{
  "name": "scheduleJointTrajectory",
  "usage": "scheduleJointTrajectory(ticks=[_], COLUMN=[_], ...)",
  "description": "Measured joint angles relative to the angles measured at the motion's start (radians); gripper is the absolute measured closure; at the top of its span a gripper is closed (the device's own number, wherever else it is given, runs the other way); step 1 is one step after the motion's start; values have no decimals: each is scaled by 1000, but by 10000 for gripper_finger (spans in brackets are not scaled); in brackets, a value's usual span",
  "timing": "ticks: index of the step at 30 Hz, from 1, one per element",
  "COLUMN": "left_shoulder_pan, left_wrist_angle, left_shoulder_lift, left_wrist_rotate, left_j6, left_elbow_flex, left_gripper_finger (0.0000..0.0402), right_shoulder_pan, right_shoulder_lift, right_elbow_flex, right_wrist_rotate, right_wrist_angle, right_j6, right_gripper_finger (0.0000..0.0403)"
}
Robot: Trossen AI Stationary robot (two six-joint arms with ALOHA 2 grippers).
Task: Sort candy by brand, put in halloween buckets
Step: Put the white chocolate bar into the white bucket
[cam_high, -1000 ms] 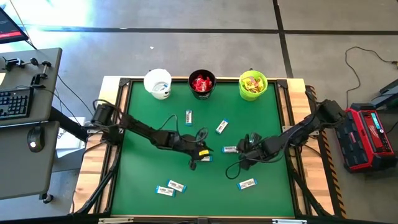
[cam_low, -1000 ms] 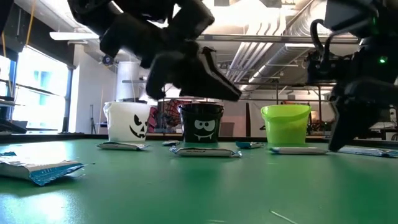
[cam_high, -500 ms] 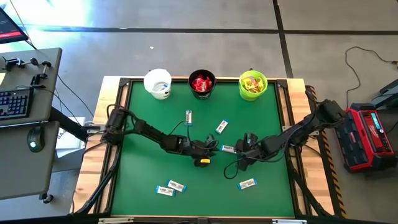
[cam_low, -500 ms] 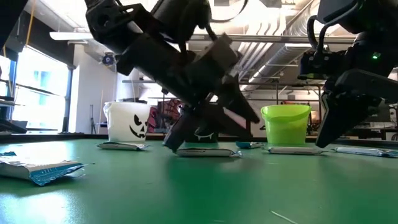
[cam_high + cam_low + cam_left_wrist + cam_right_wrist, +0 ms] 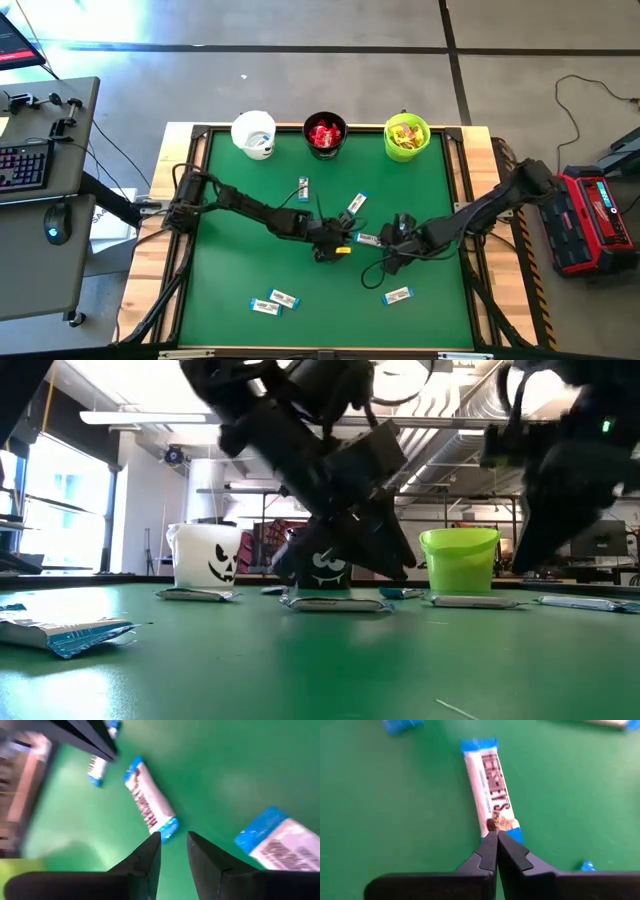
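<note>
Sorting the white-and-blue bars: our left gripper (image 5: 174, 847), fingers slightly apart, hovers at one bar (image 5: 150, 806) mid-table. Our right gripper (image 5: 497, 845), pinched together, points at another bar (image 5: 492, 792); we judge that a grasp comes next.

Left claw (image 5: 335, 250): low over mid-table (image 5: 230, 280). Right claw (image 5: 388, 240): just beside it on the right, one bar (image 5: 368, 239) lying between them. Three buckets (image 5: 324, 134): row along the far edge, beyond both claws. Two bars (image 5: 275, 301): near edge, left of the left claw. One bar (image 5: 397, 295): nearer than the right claw.
</note>
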Motion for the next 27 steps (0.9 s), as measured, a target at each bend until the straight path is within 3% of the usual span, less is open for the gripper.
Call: scheduleJointTrajectory(ticks=[6,14,27], left_shoulder_pan=[55,50,56], left_wrist_angle=[-180,-147,-9], left_shoulder_lift=[0,56,112], left_wrist_rotate=[216,169,95], left_j6=[-182,26,166], left_elbow_flex=[112,111,111], left_gripper_finger=[341,335,298], right_shoulder_pan=[9,-2,-8], right_shoulder_lift=[-51,-48,-48], right_elbow_flex=[-25,-118,-140], right_wrist_rotate=[7,-20,-25], right_wrist_angle=[-88,62,157], right_j6=[54,50,20], right_gripper_finger=[403,403,403])
